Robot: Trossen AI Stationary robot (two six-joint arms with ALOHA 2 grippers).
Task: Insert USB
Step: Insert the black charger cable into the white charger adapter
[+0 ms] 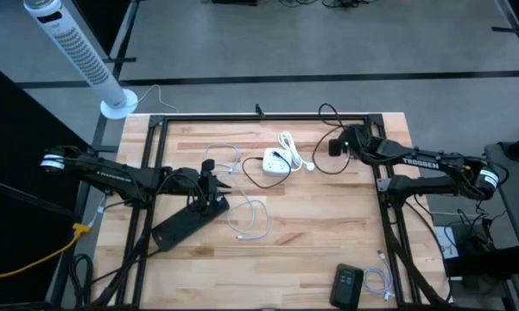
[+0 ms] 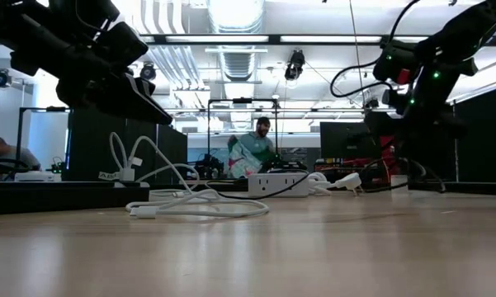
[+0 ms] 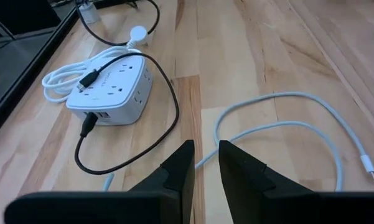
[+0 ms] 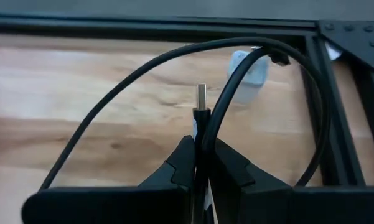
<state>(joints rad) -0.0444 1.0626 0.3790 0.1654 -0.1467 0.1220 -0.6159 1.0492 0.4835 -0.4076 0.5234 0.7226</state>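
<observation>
Right hand [image 4: 200,163] sits above the far right part of the worktop [image 1: 311,250], near the black frame rail. Its fingers are clamped on a black USB cable [image 4: 236,99] just below the plug; the metal USB plug [image 4: 201,96] stands clear above the fingertips. The cable loops around and past the hand.

White power strip [image 1: 277,163] lies mid-worktop toward the far edge, well apart from the right hand. In the left wrist view, a second black cable [image 3: 137,146] is already seated in one of its side USB ports, and another black plug rests on its top face.

Left hand [image 3: 204,165] hovers over the worktop left of centre, fingers slightly parted, gripping nothing. A white cable [image 3: 286,127] lies loose on the wood just beyond it.
</observation>
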